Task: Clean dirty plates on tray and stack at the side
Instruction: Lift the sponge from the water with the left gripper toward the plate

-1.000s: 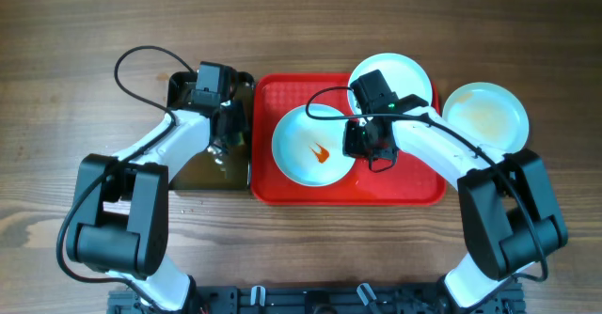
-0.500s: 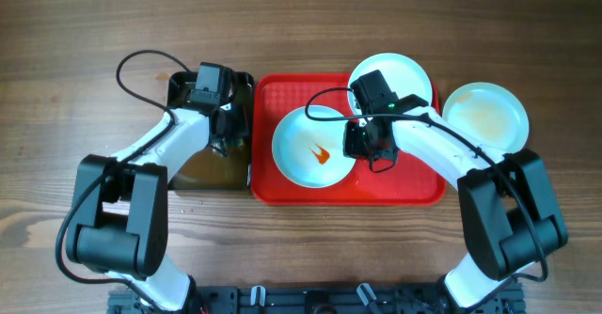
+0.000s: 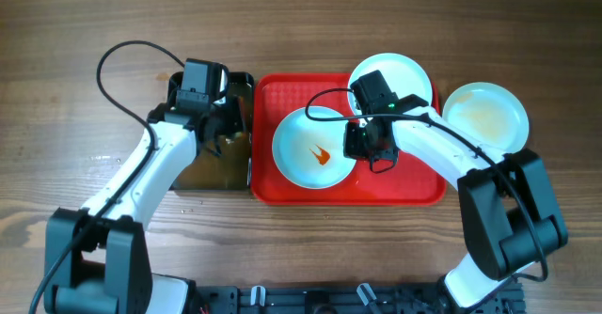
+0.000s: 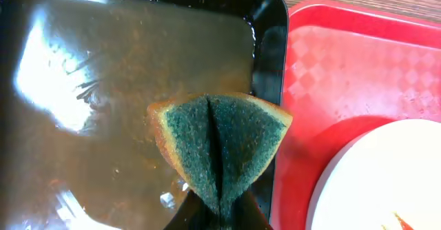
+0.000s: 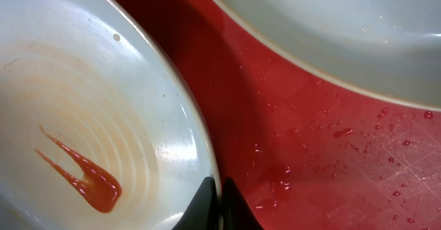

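My left arm (image 3: pixel 141 173) and right arm (image 3: pixel 437 149) are white shells with chunky black joints, a thin black cable (image 3: pixel 118 65) looping off each wrist, and left gripper (image 4: pixel 219 213) and right gripper (image 5: pixel 219 204) tipped black.

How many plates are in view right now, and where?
3: the smeared plate lies on the red tray; a second plate overlaps the tray's far-right corner; a third plate sits on the table beyond it.

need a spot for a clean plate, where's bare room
Bare wood: in front of the tray, and left of the black tray. On the tray only the near strip and far-left corner; the smeared plate, far plate and right gripper crowd the rest.
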Motion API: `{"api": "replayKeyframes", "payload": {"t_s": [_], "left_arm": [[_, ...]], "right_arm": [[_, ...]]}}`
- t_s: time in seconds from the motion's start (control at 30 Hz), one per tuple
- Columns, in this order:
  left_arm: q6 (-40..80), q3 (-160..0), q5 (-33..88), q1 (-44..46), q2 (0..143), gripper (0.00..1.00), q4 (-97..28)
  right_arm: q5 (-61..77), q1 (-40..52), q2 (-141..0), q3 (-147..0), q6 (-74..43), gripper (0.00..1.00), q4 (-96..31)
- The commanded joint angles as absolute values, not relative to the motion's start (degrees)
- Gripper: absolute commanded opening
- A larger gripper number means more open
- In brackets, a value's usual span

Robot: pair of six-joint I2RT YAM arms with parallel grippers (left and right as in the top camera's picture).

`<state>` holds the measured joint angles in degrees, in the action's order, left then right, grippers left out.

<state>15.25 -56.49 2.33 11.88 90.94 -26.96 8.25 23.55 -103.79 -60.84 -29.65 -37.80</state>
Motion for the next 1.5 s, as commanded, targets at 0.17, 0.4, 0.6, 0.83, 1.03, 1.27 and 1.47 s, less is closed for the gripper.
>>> {"api": "replayKeyframes", "payload": {"t_s": [0.17,0.4,0.6,0.83,1.03,1.27,1.47], "left_arm": [[13.9,-56.2,3.2,11.7,89.8,0.04,-26.8],[13.8,-56.2,-5.8,11.7,89.6,0.04,-11.3],[13.6,-56.2,-5.9,11.7,87.4,0.06,-3.0],[13.6,-56.2,-5.9,11.7,78.8,0.04,-2.6],[13.7,-56.2,-5.8,11.7,78.4,0.04,-7.8],[17.6,-56.2,-0.8,11.7,83.4,0.04,-24.6],[18.5,-56.2,14.3,11.7,89.9,0.04,-29.4]], "right_arm": [[6.4,23.8,-102.4,-60.4,-28.5,0.04,-38.3],[6.4,23.8,-102.4,-60.4,-28.4,0.04,-38.3],[6.4,23.8,-102.4,-60.4,-28.4,0.04,-38.3],[6.4,23.8,-102.4,-60.4,-28.4,0.04,-38.3],[6.4,23.8,-102.4,-60.4,-28.4,0.04,-38.2],[6.4,23.8,-102.4,-60.4,-28.4,0.04,-38.3],[6.4,23.8,-102.4,-60.4,-28.4,0.04,-38.5]]}}
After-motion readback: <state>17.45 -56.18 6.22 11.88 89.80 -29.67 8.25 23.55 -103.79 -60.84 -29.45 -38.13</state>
